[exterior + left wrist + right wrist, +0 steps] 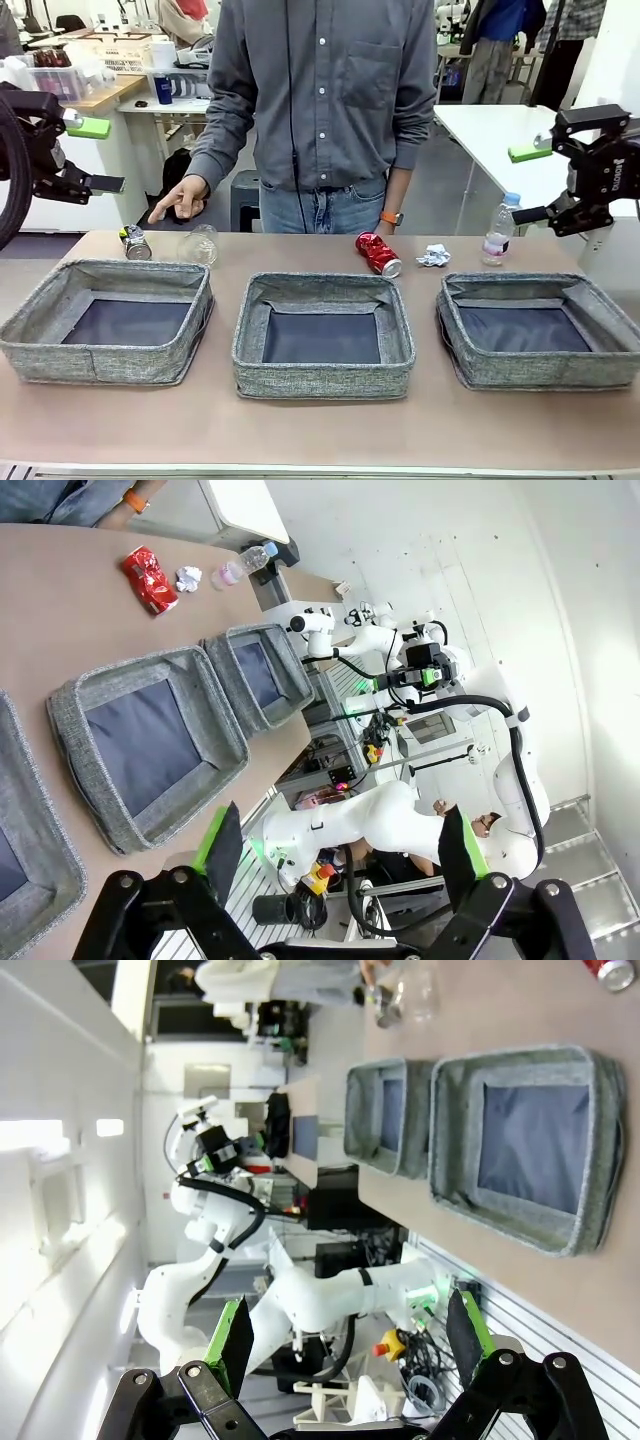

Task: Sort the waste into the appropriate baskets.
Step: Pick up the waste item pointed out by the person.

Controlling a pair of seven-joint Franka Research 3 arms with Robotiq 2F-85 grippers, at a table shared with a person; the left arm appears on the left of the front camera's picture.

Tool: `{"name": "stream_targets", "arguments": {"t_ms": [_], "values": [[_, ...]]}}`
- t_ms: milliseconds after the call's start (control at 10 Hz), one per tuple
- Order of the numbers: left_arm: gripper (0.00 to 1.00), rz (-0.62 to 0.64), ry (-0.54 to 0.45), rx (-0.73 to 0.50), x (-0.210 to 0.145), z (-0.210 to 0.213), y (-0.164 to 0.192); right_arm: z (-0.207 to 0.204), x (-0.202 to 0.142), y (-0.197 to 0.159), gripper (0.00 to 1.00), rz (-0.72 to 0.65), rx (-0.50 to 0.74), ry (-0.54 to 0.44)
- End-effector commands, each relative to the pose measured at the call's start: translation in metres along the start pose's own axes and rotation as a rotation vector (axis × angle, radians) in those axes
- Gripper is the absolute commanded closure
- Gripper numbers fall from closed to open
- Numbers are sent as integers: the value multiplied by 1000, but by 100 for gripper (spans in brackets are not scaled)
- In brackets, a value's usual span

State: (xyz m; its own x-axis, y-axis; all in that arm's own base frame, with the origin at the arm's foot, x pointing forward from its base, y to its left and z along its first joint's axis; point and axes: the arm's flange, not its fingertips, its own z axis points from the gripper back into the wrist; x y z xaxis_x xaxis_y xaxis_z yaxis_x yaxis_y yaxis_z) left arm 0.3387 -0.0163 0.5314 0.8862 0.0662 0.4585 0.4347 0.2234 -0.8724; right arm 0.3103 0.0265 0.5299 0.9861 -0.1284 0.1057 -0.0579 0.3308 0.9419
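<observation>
Three grey baskets [322,375] in a near row, red can [378,253], paper wad [433,256], bottle [498,230] far right, cup [200,243], dark can [135,242] far left, left gripper [95,156] and right gripper [530,183] wide open, empty

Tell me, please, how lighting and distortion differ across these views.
Front view: even soft light, sharp, faint shadows under the grey woven fabric baskets. Left wrist view: rolled sideways, wide-angle bending, white wall washed out. Right wrist view: also rolled, glare on the pale wall at picture left.

The baskets [322,380] are coarse grey woven cloth; the red can [378,253] is glossy dented metal; the surface [320,430] is smooth, matt.
</observation>
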Motion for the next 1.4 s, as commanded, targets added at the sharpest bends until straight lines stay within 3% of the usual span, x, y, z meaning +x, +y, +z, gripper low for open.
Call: {"name": "stream_targets", "arguments": {"t_ms": [0,300,400,500,700,1000,1100,1200,1300], "values": [[0,-25,-8,-20,2,-1,0,0,2,6,0,0,17,-1],[0,0,0,-1,0,0,0,0,2,6,0,0,17,-1],[0,38,34,170,10,-2,10,0,2,6,0,0,17,-1],[0,53,67,473,30,-7,24,0,2,6,0,0,17,-1],[0,119,123,668,66,-21,48,0,2,6,0,0,17,-1],[0,53,183,1148,95,-20,78,0,2,6,0,0,17,-1],[0,39,121,1255,101,-19,82,0,2,6,0,0,17,-1],[0,108,104,1177,104,-20,76,0,2,6,0,0,17,-1],[0,-14,109,1145,95,-19,88,0,2,6,0,0,17,-1]]}}
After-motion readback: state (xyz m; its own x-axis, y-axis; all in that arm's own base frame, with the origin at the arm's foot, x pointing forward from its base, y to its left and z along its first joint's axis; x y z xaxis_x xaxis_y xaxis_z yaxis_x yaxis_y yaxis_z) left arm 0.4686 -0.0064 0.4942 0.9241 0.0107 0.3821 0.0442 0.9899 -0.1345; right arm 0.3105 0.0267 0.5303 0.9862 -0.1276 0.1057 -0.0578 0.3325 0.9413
